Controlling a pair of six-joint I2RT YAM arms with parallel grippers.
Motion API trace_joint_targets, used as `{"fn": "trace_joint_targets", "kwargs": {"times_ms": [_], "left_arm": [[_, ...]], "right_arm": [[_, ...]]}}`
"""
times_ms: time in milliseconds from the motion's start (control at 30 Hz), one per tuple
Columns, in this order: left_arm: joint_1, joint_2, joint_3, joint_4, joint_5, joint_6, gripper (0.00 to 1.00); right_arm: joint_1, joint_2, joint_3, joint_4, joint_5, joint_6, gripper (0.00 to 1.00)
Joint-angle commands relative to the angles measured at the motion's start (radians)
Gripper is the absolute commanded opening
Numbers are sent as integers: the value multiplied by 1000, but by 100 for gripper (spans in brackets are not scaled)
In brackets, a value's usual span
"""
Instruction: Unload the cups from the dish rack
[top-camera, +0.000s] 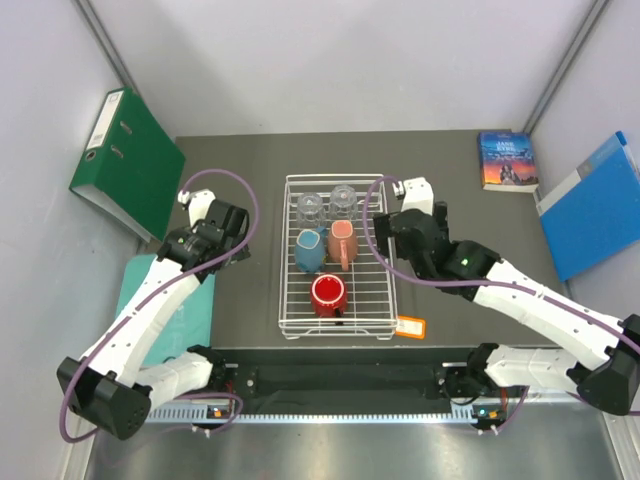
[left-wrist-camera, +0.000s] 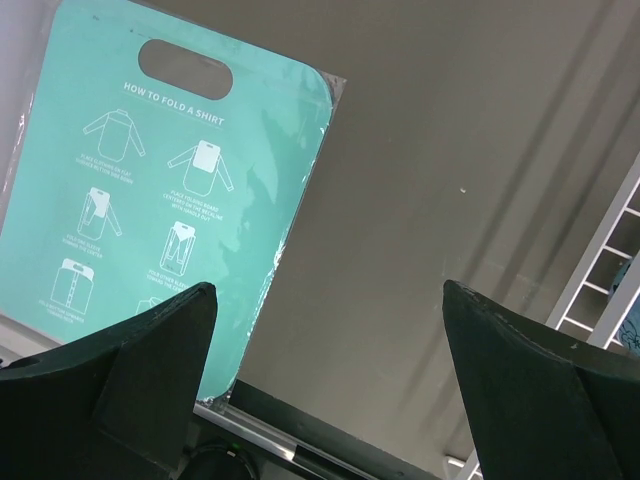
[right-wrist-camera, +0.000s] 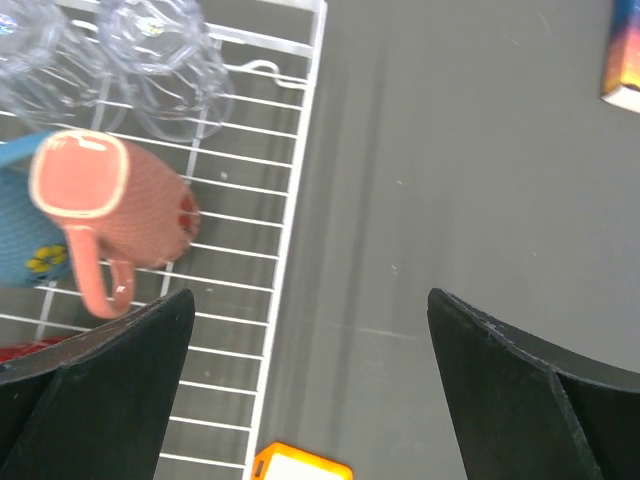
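The white wire dish rack (top-camera: 290, 300) stands mid-table with an orange tag (top-camera: 411, 325) at its near right corner. In it are a red mug (top-camera: 328, 293), a light-blue mug (top-camera: 309, 250), a salmon-pink mug (top-camera: 343, 243) and two clear glass tumblers (top-camera: 309, 208) (top-camera: 343, 198). My left gripper (top-camera: 238, 240) is open and empty, left of the rack. My right gripper (top-camera: 392, 232) is open and empty over the rack's right rim. The right wrist view shows the pink mug (right-wrist-camera: 110, 205), the blue mug (right-wrist-camera: 25, 235), the tumblers (right-wrist-camera: 150, 50) and the rack rim (right-wrist-camera: 290, 230).
A green binder (top-camera: 125, 165) leans at the far left. A teal shirt-folding board (left-wrist-camera: 170, 190) lies left of the rack. A book (top-camera: 506, 160) lies at the far right, and a blue folder (top-camera: 590, 205) beside it. Dark tabletop (right-wrist-camera: 470, 180) shows right of the rack.
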Motion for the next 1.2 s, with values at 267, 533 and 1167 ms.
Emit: {"fn": "trace_joint_targets", "kwargs": {"times_ms": [267,533,1167], "left_arm": [[-4,-31,-21,41,21,4,99],[-49,-13,-24,82,21,-9,99],[-78,21,-21,105,41,14,99]], "right_arm": [[74,-86,-33,230,-181,-126,100],[133,-45,-13,187,-290,-141,100],[373,115,-68,224,-330,25,83]]}}
